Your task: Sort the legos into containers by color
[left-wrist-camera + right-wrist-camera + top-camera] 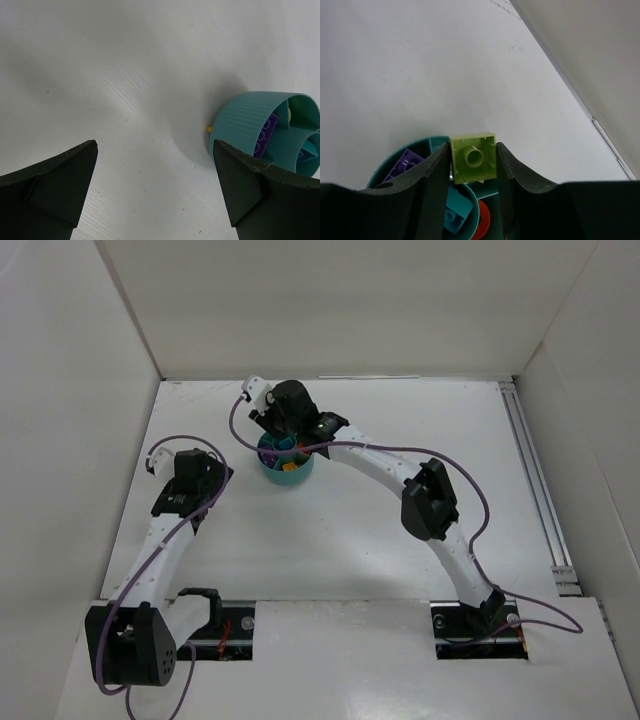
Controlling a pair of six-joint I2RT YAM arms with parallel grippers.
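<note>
top external: white table (350,540), walled on three sides, both arms bolted at its near edge.
right arm (430,500): reaches up and left across the table, wrist over the dish.
left arm (165,540): stretched up the left side, wrist off to the dish's left.
dish (287,462): round, teal, low walls, upright on the far centre-left of the table; wedge compartments round a central well.
left gripper (155,150): released, jaws spread wide above the table; dish just past its right finger.
right gripper (473,150): clamped on the lime green brick (473,157), held over the dish's far rim, hollow underside toward the wrist camera.
purple brick (405,165): lying in a wedge compartment, left in right wrist view.
teal brick (455,210): in the central well.
orange-red piece (482,220): in a wedge beside the well, partly hidden by a finger.
yellow piece (209,128): tiny, on the table against the dish's outer wall.
</note>
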